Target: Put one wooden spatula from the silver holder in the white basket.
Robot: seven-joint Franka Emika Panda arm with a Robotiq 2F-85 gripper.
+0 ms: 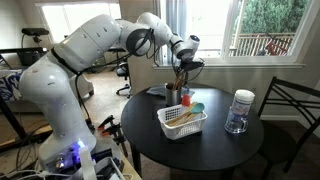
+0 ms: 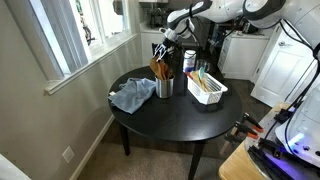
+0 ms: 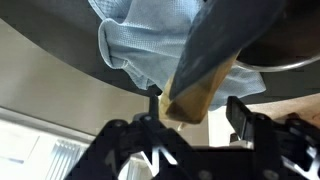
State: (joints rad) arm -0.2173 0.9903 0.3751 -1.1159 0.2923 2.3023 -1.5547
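Your tool (image 3: pixel 193 105) hangs over the silver holder (image 2: pixel 164 87), pointing down into the bunch of wooden utensils (image 2: pixel 159 69) that stand upright in it. In the wrist view the broad, light-brown end of the wooden spatula (image 3: pixel 200 82) sits between the two fingers (image 3: pixel 239 110). The jaws stand apart, with a clear gap showing on the right of the wood and almost none on the left, so you are around it but not clamped on it. The spatula's lower part is still down in the holder. From the exterior views you cannot tell which of the handles it is.

The holder stands on the round black table (image 2: pixel 170 120), towards its far side in an exterior view (image 1: pixel 178 97). The white basket (image 1: pixel 182 122) sits just in front of the holder there, near it but apart, and it already holds a few small items, one of them green. In an exterior view (image 2: pixel 207 88) the same basket lies just right of the holder.

A crumpled blue cloth (image 2: pixel 132 97) lies on the table at the holder's left, close against it, and it fills the upper part of the wrist view (image 3: pixel 150 40). A clear jar (image 1: pixel 239 110) with a white lid stands well apart on the right of the table.
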